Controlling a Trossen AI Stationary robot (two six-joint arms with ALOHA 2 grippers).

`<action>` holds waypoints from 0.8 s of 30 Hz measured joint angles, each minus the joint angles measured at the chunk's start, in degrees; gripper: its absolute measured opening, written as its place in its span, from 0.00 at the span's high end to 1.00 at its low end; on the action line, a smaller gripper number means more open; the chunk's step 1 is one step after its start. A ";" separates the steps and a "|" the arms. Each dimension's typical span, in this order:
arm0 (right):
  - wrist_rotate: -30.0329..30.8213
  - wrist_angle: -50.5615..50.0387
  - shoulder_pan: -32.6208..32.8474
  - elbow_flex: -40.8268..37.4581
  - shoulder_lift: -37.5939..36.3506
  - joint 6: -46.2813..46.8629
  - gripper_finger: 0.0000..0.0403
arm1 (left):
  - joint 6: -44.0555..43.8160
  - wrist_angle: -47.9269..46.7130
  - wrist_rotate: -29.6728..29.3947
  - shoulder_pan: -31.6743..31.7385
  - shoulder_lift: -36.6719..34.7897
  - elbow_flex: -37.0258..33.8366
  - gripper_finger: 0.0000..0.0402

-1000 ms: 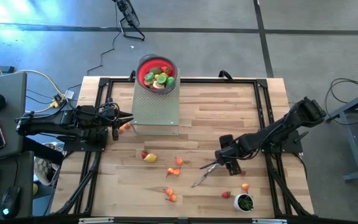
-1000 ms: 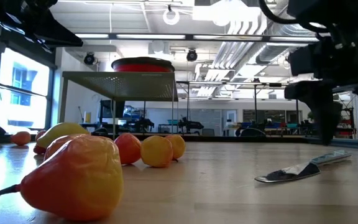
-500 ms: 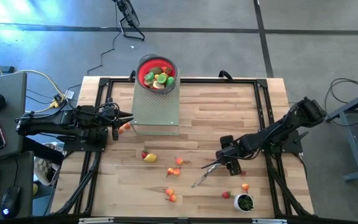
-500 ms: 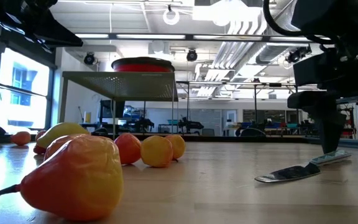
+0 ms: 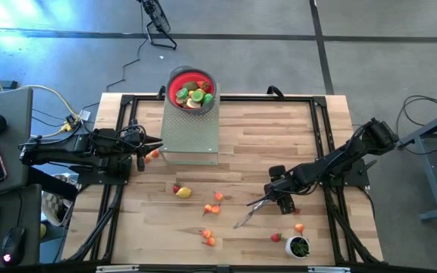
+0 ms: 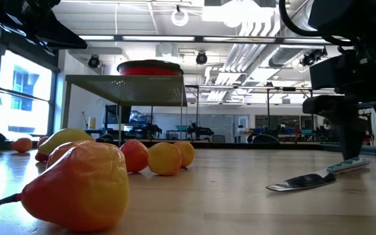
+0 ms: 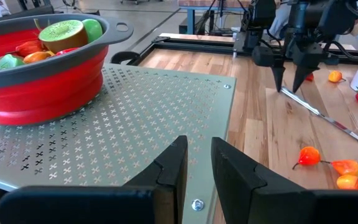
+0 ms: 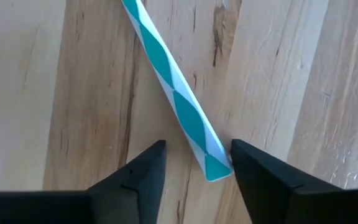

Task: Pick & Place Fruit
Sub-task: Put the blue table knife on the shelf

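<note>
Small toy fruit lie scattered on the wooden table: a yellow piece (image 5: pixel 183 192), orange ones (image 5: pixel 217 199) (image 5: pixel 207 236) and a strawberry (image 5: pixel 277 237). More fruit fill the red bowl (image 5: pixel 174 85), which stands on a perforated metal platform (image 5: pixel 190 133). My right gripper (image 8: pixel 194 165) points down at the table's right. Its open fingers stand on either side of the handle end of the silver knife (image 5: pixel 249 212). My left gripper (image 7: pixel 197 165) waits at the platform's left edge, slightly open and holding nothing. My right gripper comes from above with its fingers across the knife's teal-and-white handle (image 8: pixel 191 134), at its free end. The handle's tip (image 8: pixel 215 167) lies right beside one finger (image 8: pixel 247 165); whether they touch, I cannot tell. The knife lies flat on the table.
A small white cup with green contents (image 5: pixel 298 246) stands at the near right corner, with an orange fruit (image 5: pixel 299 227) next to it. Two orange fruit (image 5: pixel 152 154) lie just in front of my left gripper. Black frame rails run along the table's edges.
My right gripper has sunk a little toward the knife's handle end, so its fingertips now reach down beside the handle. The knife and the fruit lie where they were.
</note>
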 joint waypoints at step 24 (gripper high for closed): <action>0.17 0.04 0.46 -0.04 0.02 0.20 0.89 | 0.02 0.00 0.00 -0.01 0.00 0.00 0.83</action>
